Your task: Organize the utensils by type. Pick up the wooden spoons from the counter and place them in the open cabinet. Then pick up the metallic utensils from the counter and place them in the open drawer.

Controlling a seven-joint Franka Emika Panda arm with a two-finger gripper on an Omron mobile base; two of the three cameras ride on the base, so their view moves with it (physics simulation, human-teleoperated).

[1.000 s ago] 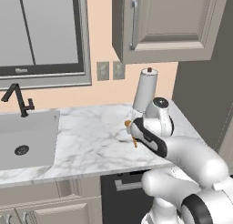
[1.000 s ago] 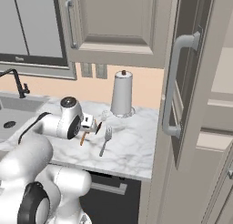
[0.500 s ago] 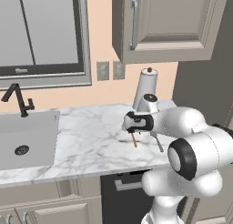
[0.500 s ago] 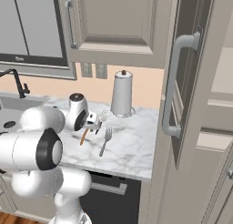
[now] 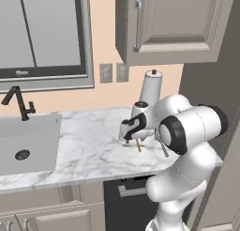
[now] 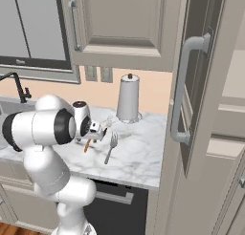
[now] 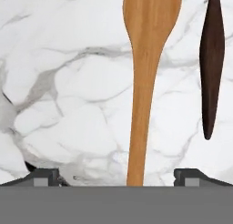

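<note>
The wooden spoon [image 7: 144, 86] lies flat on the white marble counter [image 5: 89, 145], bowl away from the hand; its orange handle [image 5: 138, 146] pokes out beside the hand. My gripper [image 7: 119, 176] hangs just above it, open, fingertips [image 7: 43, 176] astride the handle end and touching nothing. The gripper [image 5: 129, 134] points down at the counter [image 6: 139, 157]. A black-handled utensil [image 7: 212, 68] lies parallel to the spoon. The silver fork [image 6: 111, 147] rests right of the spoon [image 6: 87, 145]. The grey-beige cabinet [image 5: 173, 23] hangs above. The drawer is out of view.
A paper-towel holder [image 5: 151, 87] stands at the back of the counter behind the hand. A sink [image 5: 23, 143] with a black faucet [image 5: 18, 103] lies to the left. A tall door with a curved handle [image 6: 184, 90] juts out at the right.
The arm has folded, its elbow rising to the right, and the hand has shifted a little left and settled low over the spoon's handle. The jaws have stayed open.
</note>
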